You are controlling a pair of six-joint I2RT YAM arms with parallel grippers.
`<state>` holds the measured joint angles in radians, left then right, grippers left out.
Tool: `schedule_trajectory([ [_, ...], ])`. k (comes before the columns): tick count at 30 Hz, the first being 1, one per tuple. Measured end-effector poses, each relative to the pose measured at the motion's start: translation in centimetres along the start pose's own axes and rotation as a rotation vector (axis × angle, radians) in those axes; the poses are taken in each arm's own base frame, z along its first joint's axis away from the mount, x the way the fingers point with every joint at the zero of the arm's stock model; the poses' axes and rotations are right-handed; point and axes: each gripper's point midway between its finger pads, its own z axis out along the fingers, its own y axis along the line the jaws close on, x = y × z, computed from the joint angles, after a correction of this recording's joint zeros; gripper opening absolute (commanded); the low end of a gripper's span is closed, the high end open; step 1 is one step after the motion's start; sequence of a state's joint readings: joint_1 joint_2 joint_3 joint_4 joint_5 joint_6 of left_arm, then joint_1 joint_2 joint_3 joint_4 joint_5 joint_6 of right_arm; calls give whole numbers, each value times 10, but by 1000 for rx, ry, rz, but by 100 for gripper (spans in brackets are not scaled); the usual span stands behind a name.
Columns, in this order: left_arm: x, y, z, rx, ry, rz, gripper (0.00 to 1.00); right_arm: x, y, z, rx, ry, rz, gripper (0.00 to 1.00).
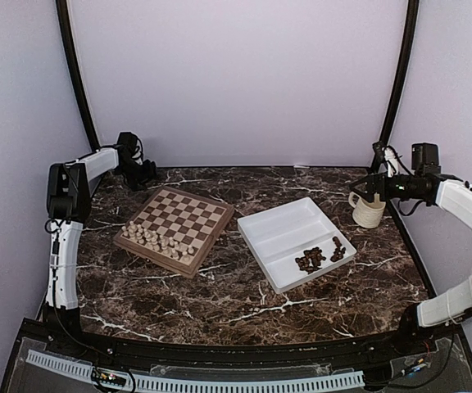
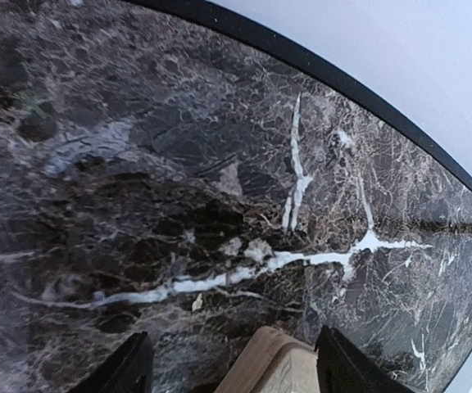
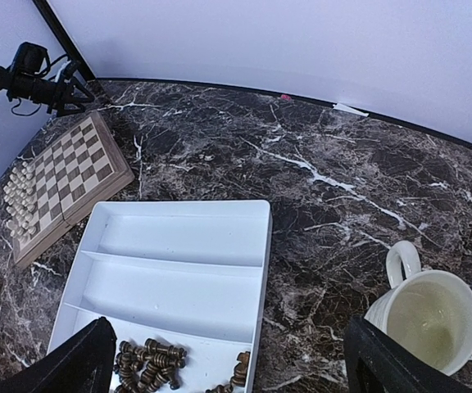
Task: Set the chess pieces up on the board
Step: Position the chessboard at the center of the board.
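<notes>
The board (image 1: 188,211) lies left of centre, with cream chess pieces (image 1: 150,237) in rows along its near-left side. Several dark chess pieces (image 1: 314,258) lie heaped in the near compartment of a white tray (image 1: 281,229). My left gripper (image 1: 142,173) is open and empty, low over the board's far corner, whose frame (image 2: 273,364) shows between its fingers (image 2: 129,368). My right gripper (image 1: 363,187) is open and empty, high beside the mug; in its view the dark pieces (image 3: 150,364) lie just inside its left finger (image 3: 80,360).
A cream mug (image 1: 368,210) stands at the right, also below my right gripper's right finger (image 3: 428,315). The tray's (image 3: 179,237) two far compartments hold nothing. The board (image 3: 76,160) and the left arm (image 3: 43,86) show at the far left of the right wrist view.
</notes>
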<state>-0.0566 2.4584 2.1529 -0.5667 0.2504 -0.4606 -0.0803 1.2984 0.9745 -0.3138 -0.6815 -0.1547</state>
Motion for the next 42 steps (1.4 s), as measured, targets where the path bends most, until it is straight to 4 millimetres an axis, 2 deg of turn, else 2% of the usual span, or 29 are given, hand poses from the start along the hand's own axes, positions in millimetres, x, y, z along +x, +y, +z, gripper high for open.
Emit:
schedule_trajectory([
  [3,10,-6,22,4,22,-2,64,0,0,1,0,1,-1,99],
  [7,3,-30,32,46,-6,18,57,2,-2,2,0,4,0,98],
  [12,13,-49,46,85,13,55,49,7,-3,5,-1,12,6,99],
  [19,32,-64,50,118,54,130,42,11,-7,10,-4,24,15,98],
  [27,79,-87,40,180,149,243,37,14,-8,13,-13,32,23,98],
  [31,93,-93,36,204,180,292,35,13,-6,13,-22,30,22,97],
  [34,99,-94,35,224,198,317,35,13,-4,14,-30,32,14,93],
  [37,105,-94,32,242,214,334,35,18,4,18,-42,60,-33,85],
  [42,114,-93,26,252,234,357,37,39,36,48,-95,207,-247,70],
])
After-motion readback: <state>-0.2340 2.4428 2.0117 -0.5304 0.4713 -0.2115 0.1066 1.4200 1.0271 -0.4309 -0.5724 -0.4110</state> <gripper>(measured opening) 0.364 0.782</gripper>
